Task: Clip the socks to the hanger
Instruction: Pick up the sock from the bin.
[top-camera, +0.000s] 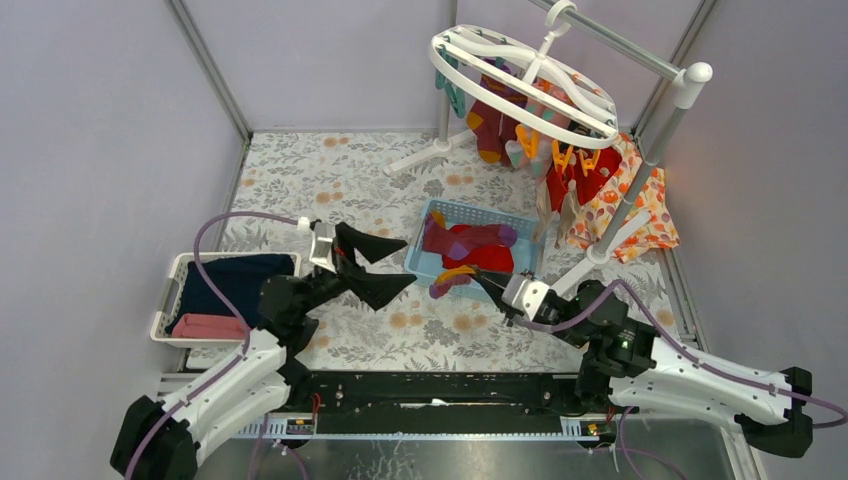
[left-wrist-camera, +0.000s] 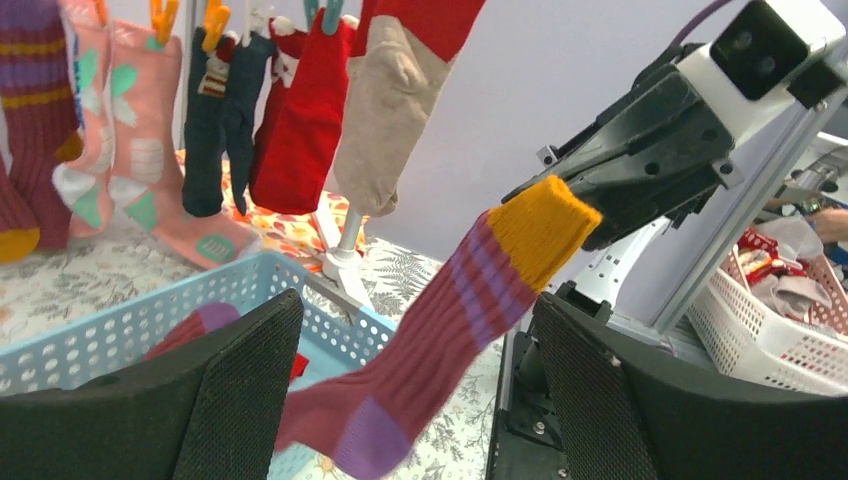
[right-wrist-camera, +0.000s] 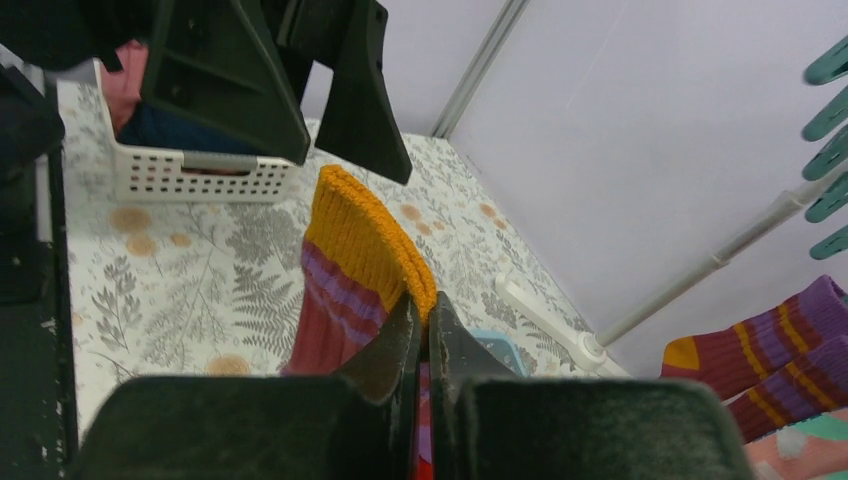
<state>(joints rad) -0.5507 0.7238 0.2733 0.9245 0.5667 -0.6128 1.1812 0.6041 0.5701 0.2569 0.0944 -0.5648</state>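
Note:
A maroon sock (top-camera: 452, 281) with purple stripes and an orange cuff hangs in the air beside the blue basket (top-camera: 520, 222). My right gripper (top-camera: 491, 285) is shut on its cuff; the right wrist view shows the cuff (right-wrist-camera: 360, 240) pinched at the tips of my right gripper (right-wrist-camera: 420, 308). My left gripper (top-camera: 396, 268) is open, and its fingers (left-wrist-camera: 250, 380) point towards the sock (left-wrist-camera: 450, 320), still short of it. More socks (top-camera: 470, 245) lie in the blue basket. The white hanger (top-camera: 520, 75) hangs at the back with several socks (top-camera: 497, 122) clipped on.
A white basket (top-camera: 170, 300) with navy and pink cloth sits at the left. The grey rack pole (top-camera: 650, 155) and its white feet stand behind the blue basket, with an orange floral cloth (top-camera: 640, 210) at the right. Another white basket (left-wrist-camera: 770, 340) shows in the left wrist view.

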